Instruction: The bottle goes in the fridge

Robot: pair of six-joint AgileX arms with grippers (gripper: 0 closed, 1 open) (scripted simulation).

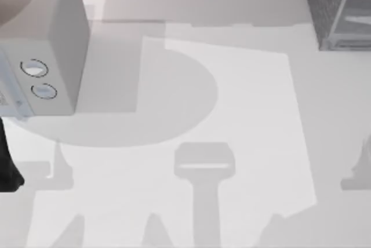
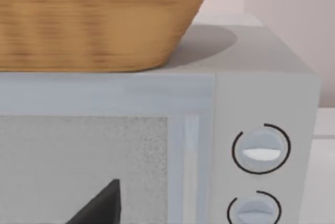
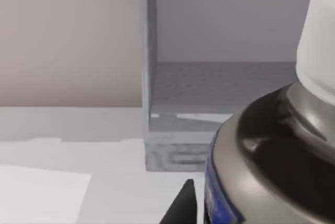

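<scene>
the bottle [image 3: 272,150] is close to the right wrist camera, perhaps held in the right gripper, but i cannot tell; the open fridge [image 3: 209,124] stands near behind it.

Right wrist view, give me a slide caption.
Bottle with white cap close to camera, open fridge ahead on the table.

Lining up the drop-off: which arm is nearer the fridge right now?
Right. Its wrist view looks past the bottle into the open fridge just ahead. The left arm sits at the table's left edge by the off-white microwave, far away.
</scene>
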